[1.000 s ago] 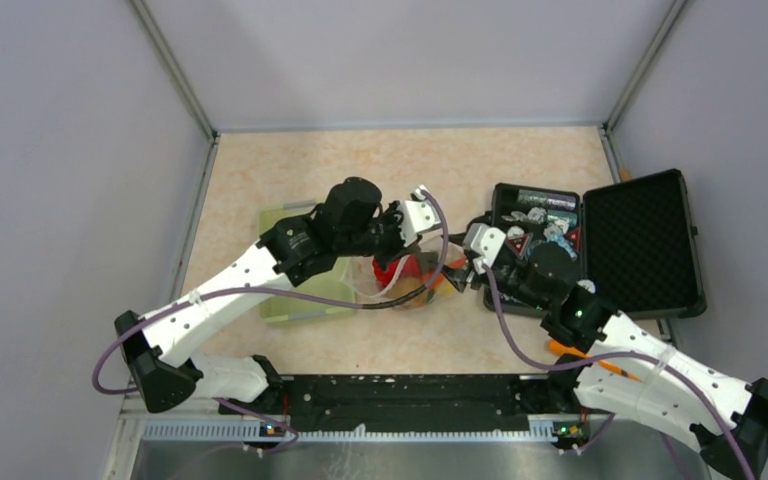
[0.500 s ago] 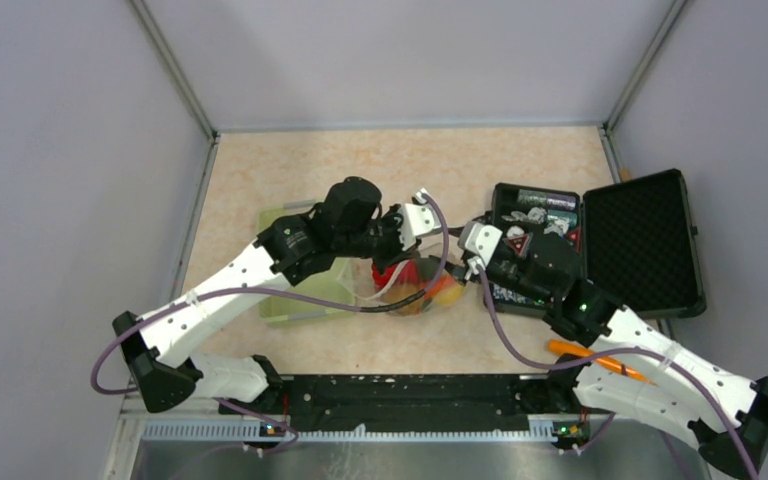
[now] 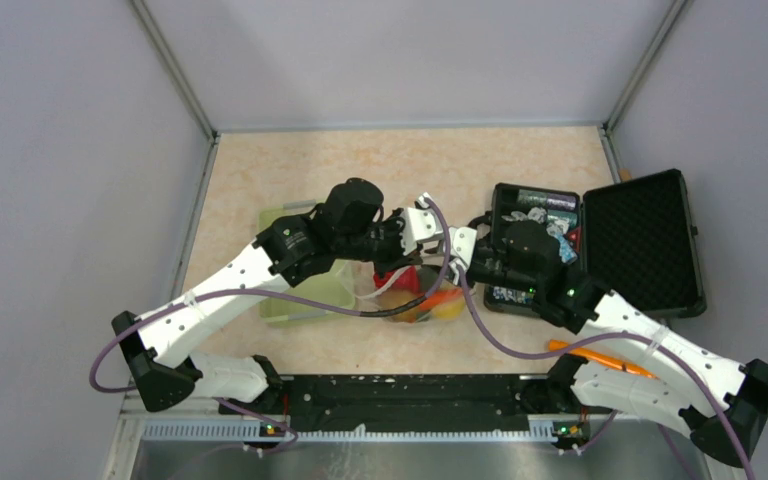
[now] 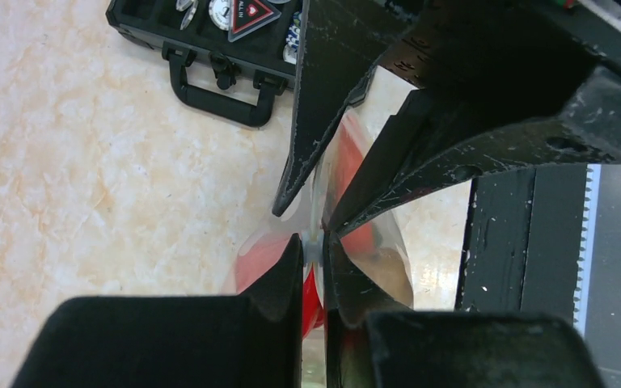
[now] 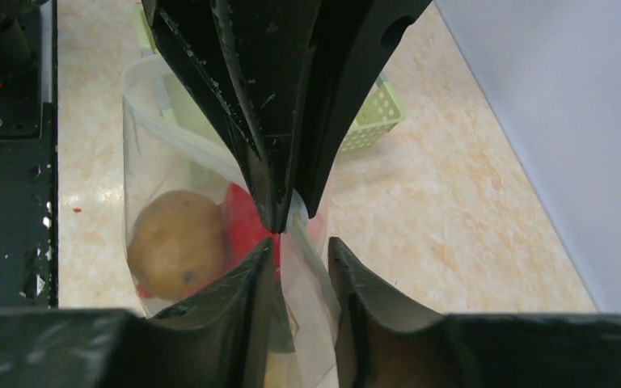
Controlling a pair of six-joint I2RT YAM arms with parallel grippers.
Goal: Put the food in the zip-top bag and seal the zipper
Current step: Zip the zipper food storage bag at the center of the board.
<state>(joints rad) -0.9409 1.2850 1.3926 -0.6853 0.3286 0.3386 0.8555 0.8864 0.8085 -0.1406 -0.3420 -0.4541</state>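
The clear zip-top bag [image 3: 412, 298] hangs between my grippers, holding food: a red pepper [image 5: 245, 217], a brown piece [image 5: 176, 242], and orange and yellow pieces [image 3: 442, 304]. My left gripper [image 4: 314, 244] is shut on the whitish zipper [image 4: 314, 212] at the bag's mouth. In the top view it [image 3: 405, 262] is just left of my right gripper [image 3: 447, 268]. My right gripper [image 5: 301, 257] is open. Its fingers straddle the zipper [image 5: 303, 234] right next to the left gripper's tips [image 5: 285, 220], without pinching it. An orange carrot [image 3: 600, 360] lies on the table by the right arm.
The pale green basket [image 3: 300, 300] stands just left of the bag, under the left arm. The open black case [image 3: 640, 250] with shiny packets lies to the right, its handle [image 4: 218, 93] facing the bag. The black base rail [image 3: 410, 390] runs along the near edge.
My right gripper has moved left along the bag's mouth until its fingers meet the left gripper's tips. The left gripper has kept its hold; the bag has sagged slightly.
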